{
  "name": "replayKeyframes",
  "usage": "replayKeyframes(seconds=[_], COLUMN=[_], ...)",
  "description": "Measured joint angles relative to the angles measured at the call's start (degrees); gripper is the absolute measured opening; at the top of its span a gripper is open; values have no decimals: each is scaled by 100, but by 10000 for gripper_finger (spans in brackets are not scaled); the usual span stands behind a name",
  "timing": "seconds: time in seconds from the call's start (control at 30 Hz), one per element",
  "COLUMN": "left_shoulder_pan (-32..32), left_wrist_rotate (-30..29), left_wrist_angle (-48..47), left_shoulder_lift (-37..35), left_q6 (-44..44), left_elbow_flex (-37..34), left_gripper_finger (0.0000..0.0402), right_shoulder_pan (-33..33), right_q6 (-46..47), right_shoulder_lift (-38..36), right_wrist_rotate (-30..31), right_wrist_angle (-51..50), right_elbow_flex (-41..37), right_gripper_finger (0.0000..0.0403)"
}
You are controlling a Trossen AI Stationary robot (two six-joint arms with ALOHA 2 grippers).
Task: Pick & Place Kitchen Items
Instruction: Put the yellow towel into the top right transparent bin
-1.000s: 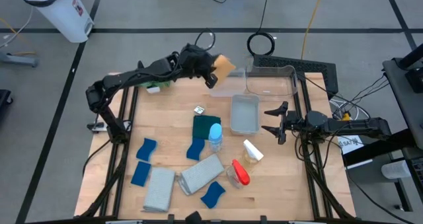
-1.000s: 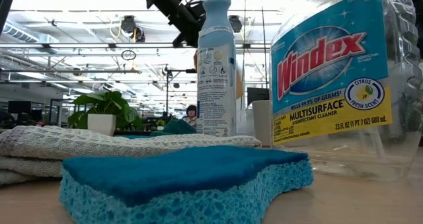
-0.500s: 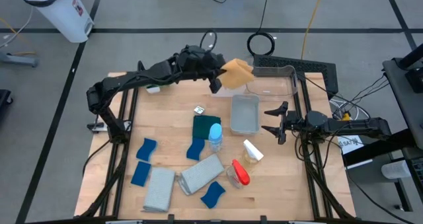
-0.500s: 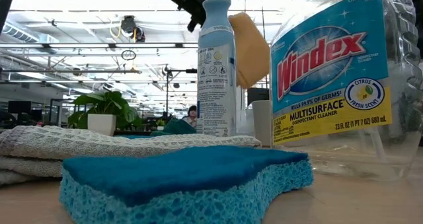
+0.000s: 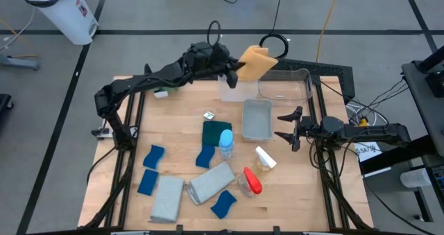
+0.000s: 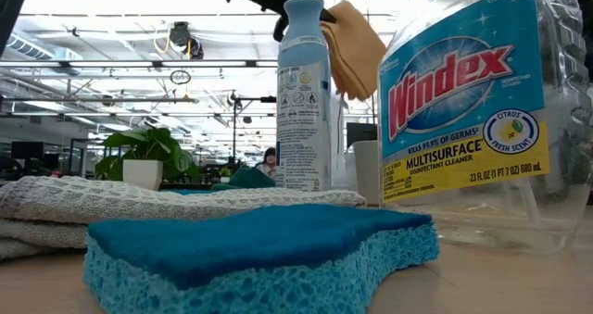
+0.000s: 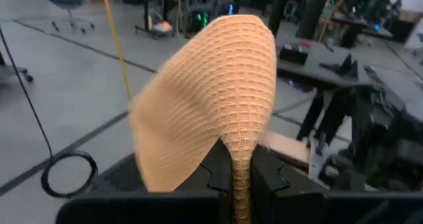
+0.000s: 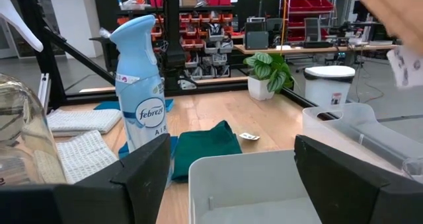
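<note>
My left gripper (image 5: 234, 66) is at the table's far side, shut on a folded orange cloth (image 5: 257, 59), high above the clear bins; the cloth also shows in the low view (image 6: 359, 45). My right gripper (image 5: 286, 127) waits open and empty at the right, beside a small clear bin (image 5: 257, 119). On the table lie a dark teal cloth (image 5: 215, 132), two grey cloths (image 5: 211, 181), several blue sponges (image 5: 153, 156), and blue-top (image 5: 226, 144), white-top (image 5: 265, 159) and red-top (image 5: 251, 181) bottles. My left gripper pinches the orange cloth's gathered narrow end (image 7: 241, 174) between its two fingers. The fingers point toward the table's right, roughly level. The cloth fans out beyond the fingertips (image 7: 211, 98), lifted clear of the table and bins.
A larger clear bin (image 5: 286, 86) stands at the far right, and another clear bin (image 5: 231, 91) under the left gripper. A green plant (image 6: 144, 152) stands at the far left. A white waste bin (image 5: 62, 10) is on the floor beyond the table.
My left gripper has carried the orange cloth toward the table's right edge and up. The cloth has risen from beside the far bins to hang clear above them.
</note>
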Motion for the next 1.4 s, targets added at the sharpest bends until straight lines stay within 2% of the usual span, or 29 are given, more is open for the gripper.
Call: replayKeyframes(seconds=[0.13, 0.37, 0.57, 0.87, 1.03, 1.13, 1.23, 1.33, 1.4], left_shoulder_pan=[-25, -25, -13, -17, -17, -10, 37, 98, 120], left_wrist_rotate=[116, 44, 30, 34, 32, 30, 36, 34, 32], left_wrist_angle=[-417, -2360, -3515, -3640, -3697, -3701, -3704, -3721, -3719], left_shoulder_lift=[38, -325, -350, -312, -310, -310, -310, -310, -310], left_q6=[216, 893, 1522, 2049, 2285, 2367, 2363, 2330, 2289], left_elbow_flex=[0, -9, -11, -9, -9, -9, -9, -9, -9], left_gripper_finger=[15, 15, 15, 15, 15, 15, 15, 15, 15], right_shoulder_pan=[0, 0, -2, -1, -2, -2, -2, -2, -2], right_q6=[-2, -1, 0, -28, -1248, -1385, -894, -38, 179], right_shoulder_lift=[6, 10, 11, 11, 57, 63, 63, 65, 66], right_wrist_rotate=[6, 6, 6, 7, -3, -3, -7, -7, -3], right_wrist_angle=[35, 78, 73, 149, 1100, 1734, 2199, 2202, 2099], right_elbow_flex=[0, 0, 0, 0, 0, -2, -4, -4, -4], right_gripper_finger=[293, 293, 293, 293, 293, 293, 293, 293, 293])
